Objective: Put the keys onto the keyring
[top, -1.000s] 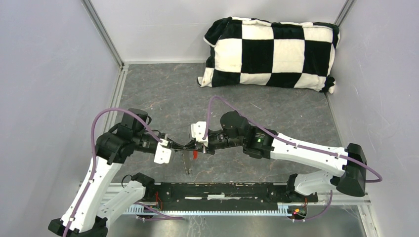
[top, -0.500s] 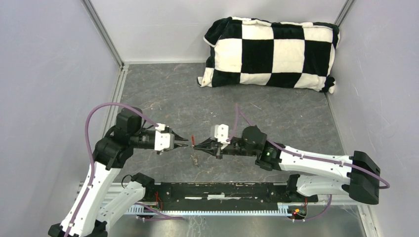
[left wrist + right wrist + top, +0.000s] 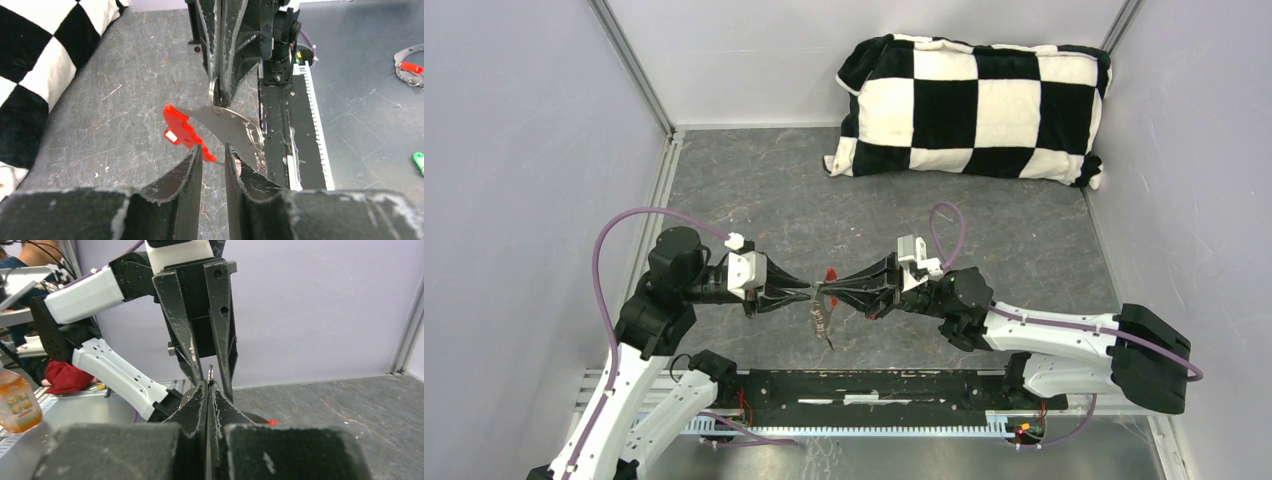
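Setting: grey marbled worktop [image 3: 754, 190] enclosed by pale plain walls. A black-and-white chequered fabric pillow [image 3: 969, 105] lies at the far right, well apart from both arms.

Item 1, left claw [image 3: 808, 292]: raised over mid-worktop, pointing right, tip to tip with the other claw. Its fingers stand parted with a clear gap, and nothing is seen clamped.

Item 2, right claw [image 3: 826, 293]: pointing left, fingers pressed together, pinching the keyring.

Item 3, keyring, thin silver metal ring [image 3: 210, 372]: held off the worktop. Its edge stands up out of the right claw's closed tips and, in the right wrist view, lies between the left claw's spread fingers.

Item 4, small key with red plastic head and flat grey metal blade [image 3: 182, 131]: in the air just beside the pinched ring. The head lies beyond the left claw's fingertips. Contact with a finger cannot be told, nor whether the key is threaded on the ring.

Item 5, dark metal cluster [image 3: 822, 322]: dangling below the meeting claws, its parts too small to tell apart.
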